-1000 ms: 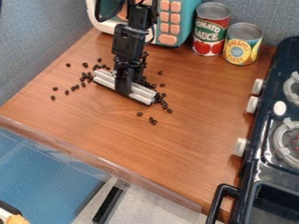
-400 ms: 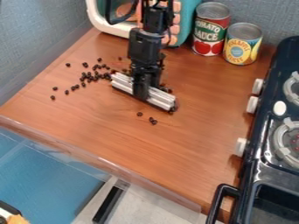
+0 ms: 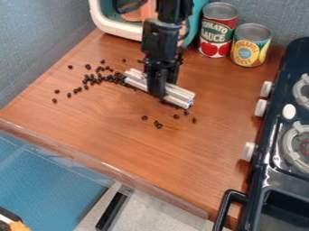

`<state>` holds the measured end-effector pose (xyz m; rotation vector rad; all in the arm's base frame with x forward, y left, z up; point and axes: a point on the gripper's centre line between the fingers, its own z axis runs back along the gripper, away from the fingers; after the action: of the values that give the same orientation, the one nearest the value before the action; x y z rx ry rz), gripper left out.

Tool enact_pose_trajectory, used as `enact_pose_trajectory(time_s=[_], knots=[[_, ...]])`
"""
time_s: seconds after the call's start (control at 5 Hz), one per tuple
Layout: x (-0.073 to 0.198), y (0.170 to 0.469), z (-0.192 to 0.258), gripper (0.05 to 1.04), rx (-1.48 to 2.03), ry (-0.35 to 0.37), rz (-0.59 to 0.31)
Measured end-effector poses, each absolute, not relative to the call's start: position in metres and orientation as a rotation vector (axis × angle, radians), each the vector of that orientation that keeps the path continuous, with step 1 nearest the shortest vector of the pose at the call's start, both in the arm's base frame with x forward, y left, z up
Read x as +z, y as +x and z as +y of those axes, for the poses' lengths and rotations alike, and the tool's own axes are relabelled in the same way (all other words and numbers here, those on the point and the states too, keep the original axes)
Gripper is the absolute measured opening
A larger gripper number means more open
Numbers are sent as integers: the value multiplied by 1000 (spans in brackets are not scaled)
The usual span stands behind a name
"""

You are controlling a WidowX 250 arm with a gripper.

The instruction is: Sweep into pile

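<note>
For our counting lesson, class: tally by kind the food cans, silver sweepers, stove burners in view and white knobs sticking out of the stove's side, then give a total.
Cans: 2
Silver sweeper: 1
Burners: 2
White knobs: 3
Total: 8

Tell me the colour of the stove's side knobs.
White, in the camera view: the side knobs.

Counter (image 3: pixel 120 131): smooth wood-look, slight sheen. Cans (image 3: pixel 217 29) (image 3: pixel 251 45): metal lids, glossy labels. Stove (image 3: pixel 283 180): glossy dark plastic look. Bar (image 3: pixel 179 96): smooth, silvery, metal look. Wall (image 3: pixel 36 40): matt, woven cloth look.Counter (image 3: pixel 120 131): smooth wood look, slight sheen. Tall can (image 3: pixel 217 29): metal rim, glossy label. Stove (image 3: pixel 256 164): glossy dark plastic look. Bar (image 3: pixel 179 96): silvery, metal look. Wall (image 3: pixel 36 40): matt, cloth look.
</note>
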<state>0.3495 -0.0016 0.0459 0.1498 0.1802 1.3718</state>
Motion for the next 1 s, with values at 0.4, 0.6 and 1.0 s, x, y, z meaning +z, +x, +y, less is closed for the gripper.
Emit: enact_pose_trajectory(time_s=[0.4, 0.6, 1.0], knots=[[42, 358, -27, 381, 1166, 82, -8], [34, 369, -31, 381, 963, 20, -92], [34, 365, -45, 381, 730, -59, -48]])
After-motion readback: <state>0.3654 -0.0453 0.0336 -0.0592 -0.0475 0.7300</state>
